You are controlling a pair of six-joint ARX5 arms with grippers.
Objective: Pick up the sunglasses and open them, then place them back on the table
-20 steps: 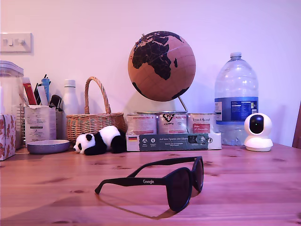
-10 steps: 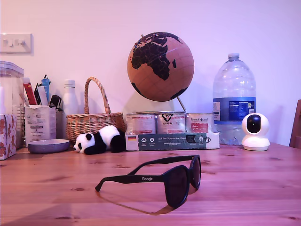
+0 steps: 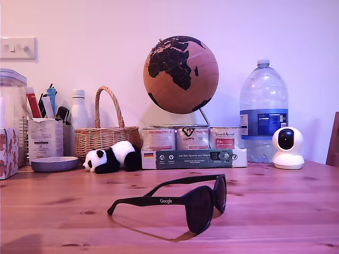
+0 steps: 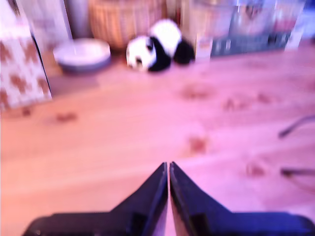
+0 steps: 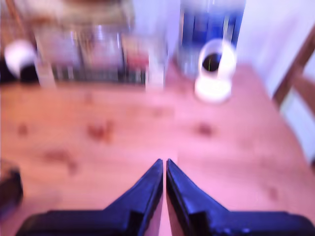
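Exterior view has the sunglasses (image 3: 198,203) lying unfolded on the table (image 3: 63,211), near its front edge and about midway across. The lenses face the exterior view's right and both temples run out toward its left, the near one lettered "Google". No gripper touches them, so the task looks finished.

My first gripper (image 4: 168,165) has its fingers pressed together with nothing between them, above bare wood. My second gripper (image 5: 164,161) is the same.

The likely risk is a stray sweep. The frame seems to rest on only the lens rims and temple tips, so a passing arm could skid it or tip it over.

Neither arm appears in the exterior view, so only the wrist views give the finger state. The first wrist view catches just the two temple tips (image 4: 295,126) at its edge, with the toy panda (image 4: 155,46) and a shallow bowl (image 4: 81,53) far behind. The second wrist view shows the white security camera (image 5: 214,73) and water bottle (image 5: 209,24). A dark blur at its edge may be a lens, but I cannot tell.
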